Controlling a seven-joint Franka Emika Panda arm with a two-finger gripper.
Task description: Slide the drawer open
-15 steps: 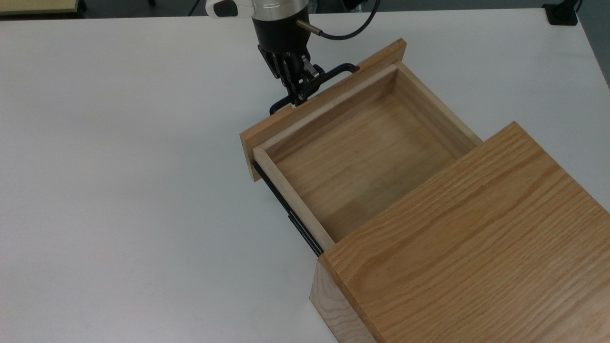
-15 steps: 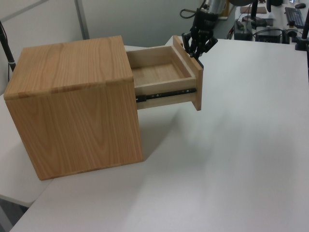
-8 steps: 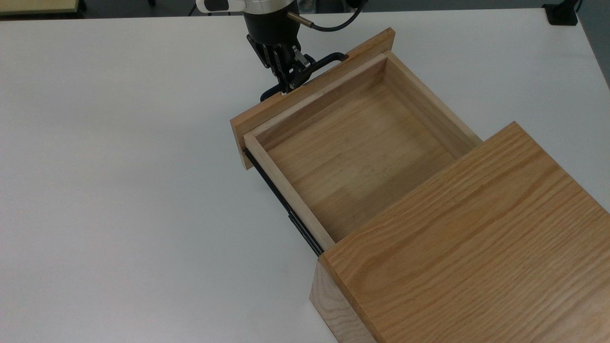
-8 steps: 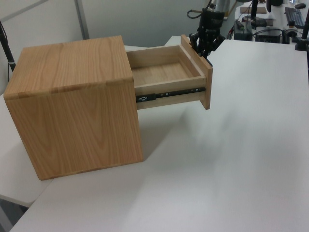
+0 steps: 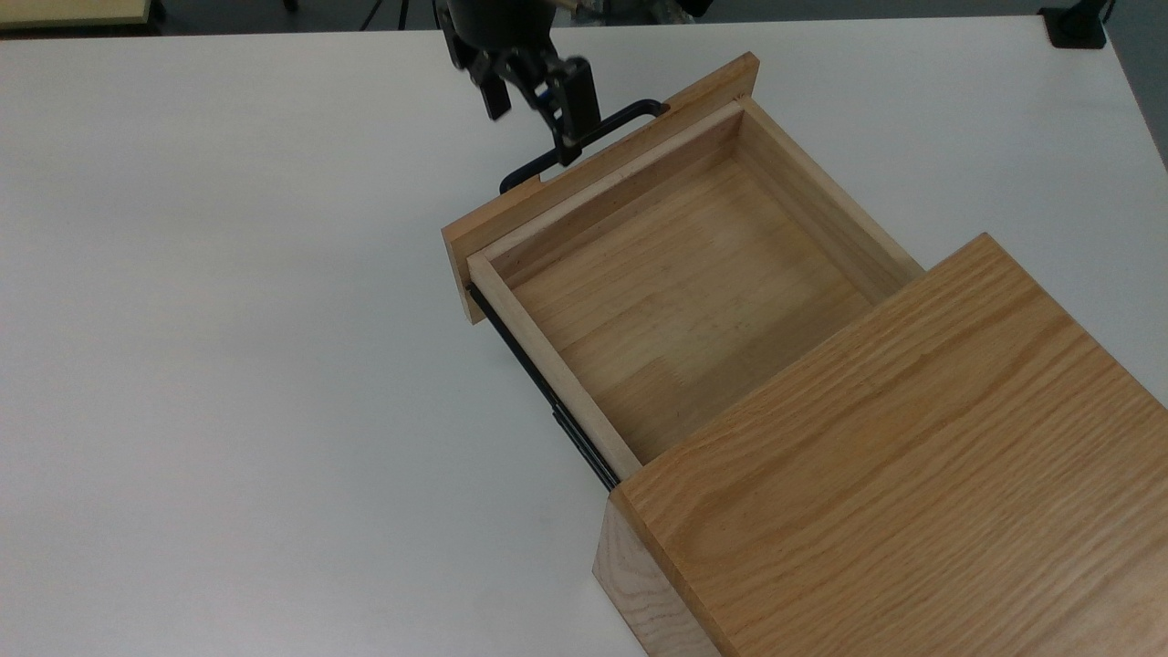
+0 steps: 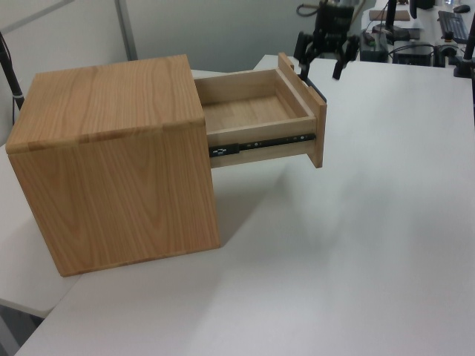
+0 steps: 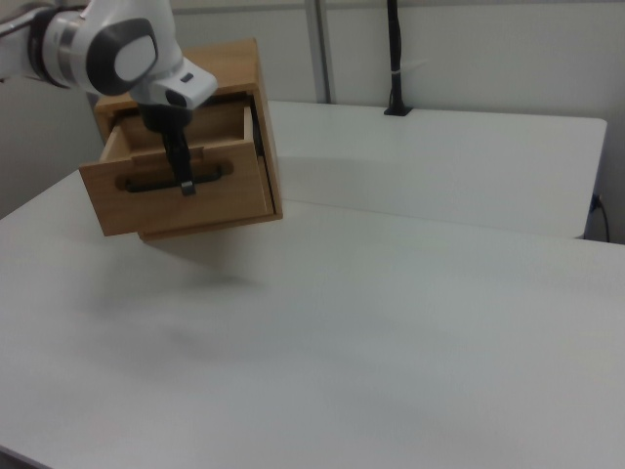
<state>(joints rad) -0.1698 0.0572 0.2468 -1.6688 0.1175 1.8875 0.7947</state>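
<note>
Projecting well out of its casing, the drawer (image 5: 680, 274) lies open, its bare wooden floor and side walls exposed in the top view; I read its flat front panel (image 6: 303, 107) as the part farthest from the cabinet (image 5: 903, 465), and a black side rail (image 6: 260, 144) spans the gap between panel and casing in the left view. On the outer face of the panel sits the thin black bar handle (image 5: 584, 144), seen in the right view as a dark horizontal bar (image 7: 171, 181) across the panel. My gripper (image 5: 534, 91) stands at this handle with its fingers spread apart: in the top view one finger (image 5: 575, 109) overlaps the bar while the other hangs farther from the panel, and in the left view both fingers (image 6: 323, 53) splay outward above the panel's top edge. Whether the nearer finger touches the bar I cannot tell. Cabinet and drawer rest on a white table (image 5: 228, 319).
</note>
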